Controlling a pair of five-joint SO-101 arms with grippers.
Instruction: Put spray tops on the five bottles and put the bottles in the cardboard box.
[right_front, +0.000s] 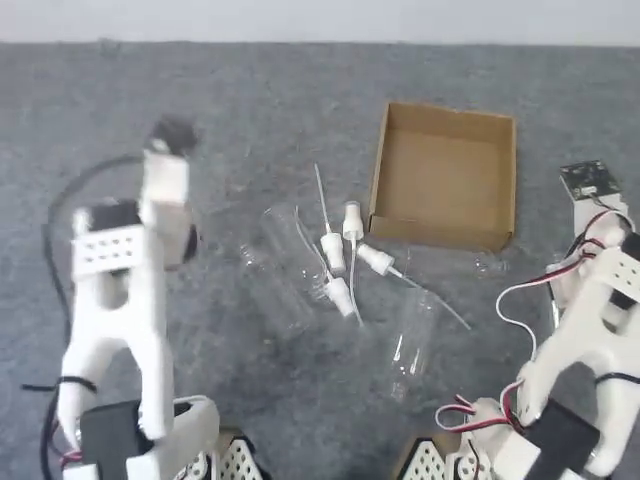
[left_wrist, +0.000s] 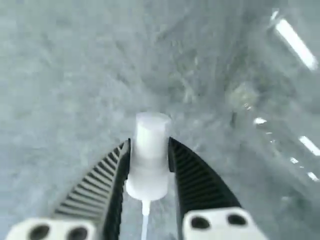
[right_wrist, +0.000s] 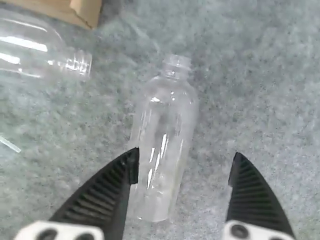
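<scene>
My left gripper (left_wrist: 149, 150) is shut on a white spray top (left_wrist: 150, 155), which stands upright between the ribbed black fingers above the grey carpet, its dip tube hanging down. A clear bottle (left_wrist: 280, 125) lies just beside it. My right gripper (right_wrist: 184, 159) is open over a clear capless bottle (right_wrist: 165, 145) that lies on the carpet with one finger on each side. A second bottle (right_wrist: 35, 50) lies by the corner of the cardboard box (right_wrist: 75, 10). In the high view, several spray tops (right_front: 340, 250) and bottles (right_front: 415, 335) lie mid-table in front of the box (right_front: 440, 233).
The left arm (right_front: 150, 230) stands tall at the left and the right arm (right_front: 590, 300) at the right edge, with its loose red and white wires. Grey carpet (right_front: 250, 100) covers the table. The box is open at the top.
</scene>
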